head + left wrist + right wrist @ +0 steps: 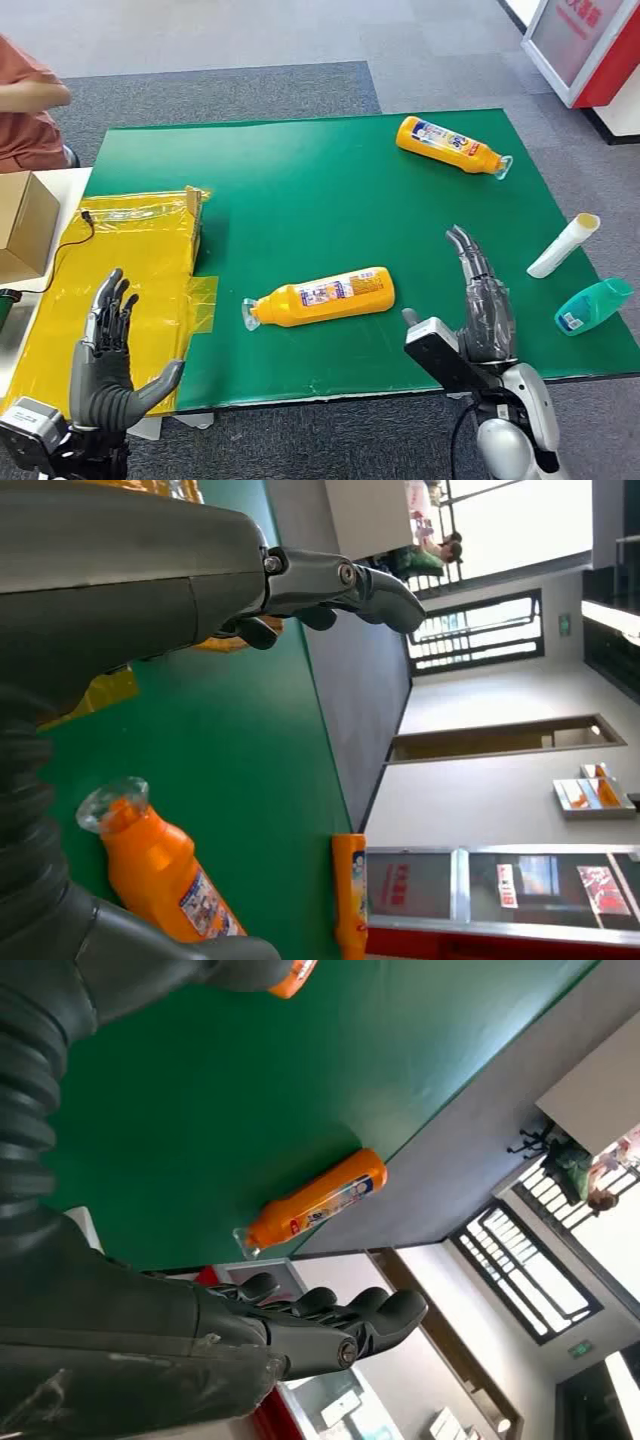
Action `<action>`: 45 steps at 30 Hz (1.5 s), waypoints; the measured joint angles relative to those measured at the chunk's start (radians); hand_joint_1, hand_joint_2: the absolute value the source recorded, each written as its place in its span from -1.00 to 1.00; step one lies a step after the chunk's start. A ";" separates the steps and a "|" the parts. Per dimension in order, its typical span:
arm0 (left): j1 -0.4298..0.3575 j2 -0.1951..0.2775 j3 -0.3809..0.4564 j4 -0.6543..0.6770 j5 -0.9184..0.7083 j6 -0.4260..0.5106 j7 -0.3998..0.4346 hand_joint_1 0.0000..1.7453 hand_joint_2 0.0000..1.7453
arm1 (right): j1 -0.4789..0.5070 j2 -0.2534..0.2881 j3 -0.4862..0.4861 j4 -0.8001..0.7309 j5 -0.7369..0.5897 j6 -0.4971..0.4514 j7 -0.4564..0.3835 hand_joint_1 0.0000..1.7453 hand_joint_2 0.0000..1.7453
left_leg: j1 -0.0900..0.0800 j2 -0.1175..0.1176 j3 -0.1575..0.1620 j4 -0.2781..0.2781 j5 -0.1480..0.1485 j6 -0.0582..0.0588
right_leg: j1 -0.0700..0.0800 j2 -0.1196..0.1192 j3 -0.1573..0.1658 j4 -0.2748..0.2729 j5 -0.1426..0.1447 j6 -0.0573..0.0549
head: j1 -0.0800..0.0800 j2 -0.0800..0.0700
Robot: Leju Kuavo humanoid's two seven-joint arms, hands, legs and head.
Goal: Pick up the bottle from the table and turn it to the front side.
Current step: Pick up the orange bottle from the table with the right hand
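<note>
Left hand: the left hand (113,355) rises at the near left corner of the bench, palm turned inward, fingers spread and pointing up, thumb jutting toward the middle; it holds nothing and hangs over the yellow plastic sheet (128,270).
Right hand: the right hand (483,300) stands at the near right, fingers slightly bent and close together, pointing away across the green mat (324,200); empty, it touches no bottle. The right wrist view shows its fingers (340,1320) slightly bent and staggered, one behind another.
Near bottle: the near orange bottle (324,296) lies on its side on the mat between the two hands, closer to the right hand, clear cap toward the left, label facing up. In the left wrist view its cap end (113,805) lies close beside that hand.
Bench: the bench (45,190) carries the green mat, the yellow sheet on its left part, and a cardboard box (23,225) at the far left edge.
Right edge: a white tube (562,245) and a teal bottle (592,305) stand upright near the mat's right border, just apart from each other.
Far bottle: a second orange bottle (450,145) lies on its side near the mat's far right corner, cap pointing right, well apart from both hands.
Background: a person's sleeve (26,105) shows beyond the bench at the far left.
</note>
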 joint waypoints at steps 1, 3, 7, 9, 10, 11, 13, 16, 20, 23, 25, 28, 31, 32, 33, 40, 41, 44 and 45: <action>-0.004 0.000 -0.001 0.001 -0.001 -0.001 0.000 -1.00 1.00 | -0.006 -0.003 0.003 0.006 0.003 0.002 0.003 -1.00 1.00 | 0.000 0.000 0.000 0.000 0.000 0.000 | 0.000 0.000 0.000 0.000 0.000 0.000 | 0.000 0.000; -0.016 0.002 -0.006 0.004 -0.009 -0.001 0.001 -1.00 1.00 | -0.026 -0.009 0.013 0.027 0.013 0.009 0.010 -1.00 1.00 | 0.000 0.000 0.000 0.000 0.000 0.000 | 0.000 0.000 0.000 0.000 0.000 0.000 | 0.000 0.000; -0.043 0.008 -0.018 0.007 -0.029 0.007 0.001 -1.00 1.00 | -0.064 -0.016 0.032 0.074 0.020 0.015 0.023 -1.00 1.00 | 0.000 0.000 0.000 0.000 0.000 0.000 | 0.000 0.000 0.000 0.000 0.000 0.000 | 0.000 0.000; -0.046 0.010 -0.020 0.007 -0.033 0.010 0.001 -1.00 1.00 | -0.069 -0.016 0.038 0.087 0.024 0.016 0.032 -1.00 1.00 | 0.000 0.000 0.000 0.000 0.000 -0.001 | 0.000 0.000 0.000 0.000 0.000 0.000 | 0.000 0.000; -0.047 0.010 -0.021 0.007 -0.034 0.011 0.002 -1.00 1.00 | -0.071 -0.017 0.040 0.093 0.030 0.020 0.040 -1.00 1.00 | 0.000 0.000 0.000 0.000 0.000 -0.001 | 0.000 0.000 0.000 0.000 0.000 0.000 | 0.000 0.000; -0.049 0.011 -0.021 0.007 -0.035 0.010 0.003 -1.00 1.00 | -0.075 -0.020 0.043 0.101 0.040 0.028 0.051 -1.00 1.00 | 0.000 0.000 0.000 0.000 0.000 -0.001 | 0.000 0.000 0.000 0.000 0.000 0.000 | 0.000 0.000; -0.055 0.013 -0.022 0.008 -0.038 0.007 0.006 -1.00 1.00 | -0.087 -0.029 0.052 0.120 0.062 0.050 0.073 -1.00 1.00 | 0.000 0.000 0.000 0.000 0.000 -0.001 | 0.000 0.000 0.000 0.000 0.000 0.000 | 0.000 0.000; -0.069 0.017 -0.028 0.010 -0.040 -0.007 0.008 -1.00 1.00 | -0.109 -0.039 0.069 0.158 0.072 0.078 0.079 -1.00 1.00 | 0.000 0.000 0.000 0.000 0.000 -0.001 | 0.000 0.000 0.000 0.000 0.000 0.000 | 0.000 0.000; -0.133 0.021 -0.064 0.028 -0.024 -0.037 0.010 -1.00 1.00 | -0.176 -0.040 0.109 0.262 0.041 0.131 0.068 -1.00 1.00 | 0.000 0.000 0.000 0.000 0.001 0.000 | 0.000 0.000 0.000 0.000 0.001 0.000 | 0.000 0.000; -0.193 0.024 -0.101 0.052 -0.002 -0.046 0.015 -1.00 1.00 | -0.237 -0.039 0.142 0.373 -0.002 0.169 0.063 -1.00 1.00 | 0.000 0.000 0.000 0.000 0.003 0.000 | 0.000 0.000 0.000 0.000 0.002 0.000 | 0.000 0.000; -0.237 0.027 -0.126 0.072 0.009 -0.047 0.018 -1.00 1.00 | -0.280 -0.035 0.162 0.455 -0.037 0.191 0.061 -1.00 1.00 | 0.000 0.000 0.000 0.000 0.004 0.001 | 0.000 0.000 0.000 0.000 0.003 0.001 | 0.000 0.000; -0.310 0.031 -0.164 0.109 0.039 -0.057 0.026 -1.00 1.00 | -0.345 -0.021 0.191 0.582 -0.082 0.220 0.056 -1.00 1.00 | 0.000 0.000 0.000 0.000 0.005 0.000 | 0.000 0.000 0.000 0.000 0.004 0.001 | 0.000 0.000; -0.374 0.031 -0.198 0.162 0.063 -0.068 0.042 -1.00 1.00 | -0.408 0.007 0.218 0.700 -0.104 0.236 0.055 -1.00 1.00 | 0.000 0.000 0.000 0.000 0.005 0.000 | 0.000 0.000 0.000 0.000 0.004 0.001 | 0.000 0.000; -0.392 0.031 -0.209 0.180 0.065 -0.070 0.045 -1.00 1.00 | -0.427 0.017 0.226 0.733 -0.106 0.237 0.057 -1.00 1.00 | 0.000 0.000 0.000 0.000 0.006 0.000 | 0.000 0.000 0.000 0.000 0.004 0.001 | 0.000 0.000; -0.408 0.031 -0.220 0.198 0.066 -0.071 0.048 -1.00 1.00 | -0.447 0.026 0.233 0.764 -0.106 0.237 0.058 -1.00 1.00 | 0.000 0.000 0.000 0.000 0.006 0.000 | 0.000 0.000 0.000 0.000 0.005 0.001 | 0.000 0.000; -0.481 0.026 -0.277 0.281 0.064 -0.073 0.070 -1.00 1.00 | -0.549 0.072 0.286 0.934 -0.074 0.229 0.073 -1.00 1.00 | 0.000 0.000 0.000 0.000 0.006 0.000 | 0.000 0.000 0.000 0.000 0.005 0.000 | 0.000 0.000; -0.484 0.026 -0.282 0.287 0.064 -0.073 0.072 -1.00 1.00 | -0.556 0.076 0.293 0.949 -0.070 0.228 0.074 -1.00 1.00 | 0.000 0.000 0.000 0.000 0.006 0.000 | 0.000 0.000 0.000 0.000 0.005 0.000 | 0.000 0.000; -0.494 0.025 -0.297 0.301 0.064 -0.074 0.075 -1.00 1.00 | -0.578 0.085 0.313 0.988 -0.053 0.225 0.076 -1.00 1.00 | 0.000 0.000 0.000 0.000 0.006 0.000 | 0.000 0.000 -0.001 0.000 0.005 0.000 | 0.000 0.000; -0.496 0.025 -0.302 0.306 0.064 -0.075 0.076 -1.00 1.00 | -0.586 0.089 0.321 1.000 -0.046 0.223 0.078 -1.00 1.00 | 0.000 0.000 0.000 0.000 0.006 0.000 | 0.000 0.000 -0.001 0.000 0.005 0.000 | 0.000 0.000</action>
